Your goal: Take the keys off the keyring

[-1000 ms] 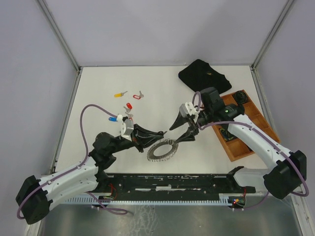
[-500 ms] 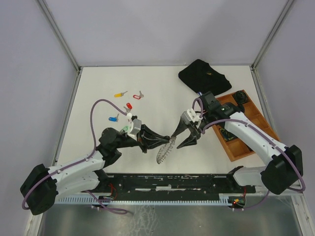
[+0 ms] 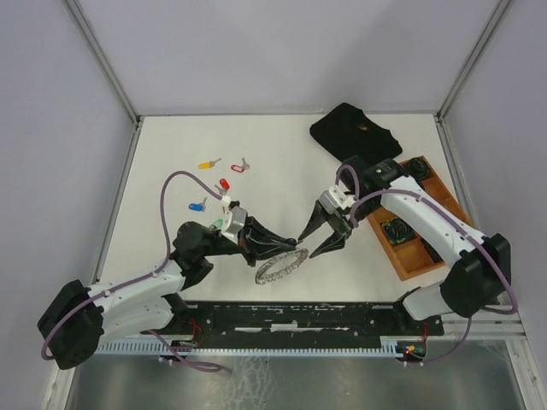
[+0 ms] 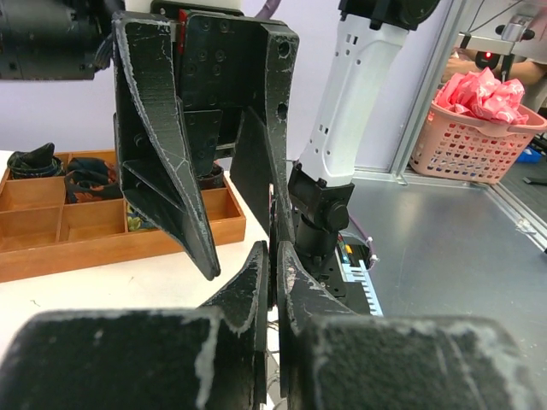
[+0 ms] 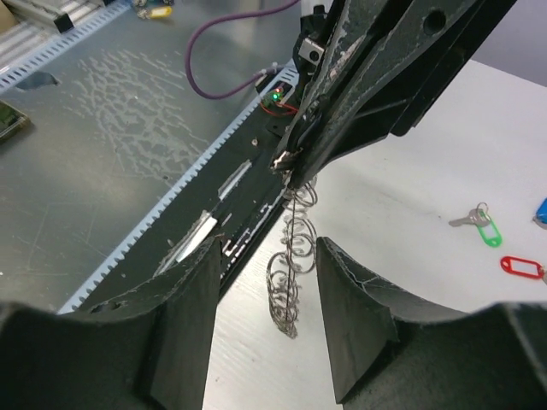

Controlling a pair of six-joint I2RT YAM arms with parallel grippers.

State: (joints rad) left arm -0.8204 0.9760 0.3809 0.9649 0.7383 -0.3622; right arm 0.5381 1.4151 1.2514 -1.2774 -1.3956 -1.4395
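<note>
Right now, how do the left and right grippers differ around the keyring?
The left gripper is shut, its fingers pinching the edge of the keyring; the right gripper is open, its fingers on either side of the ring with a gap showing. The left gripper carries the ring, which hangs from it; the right gripper holds nothing. Shared: both are black two-finger grippers meeting at the keyring.

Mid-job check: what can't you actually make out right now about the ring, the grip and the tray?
- Where the left gripper pinches the ring: in the left wrist view its own shut jaws hide it.
- Wooden tray contents: the right arm covers part in the top view.
- Whether the open right gripper touches the ring: cannot tell.
</note>
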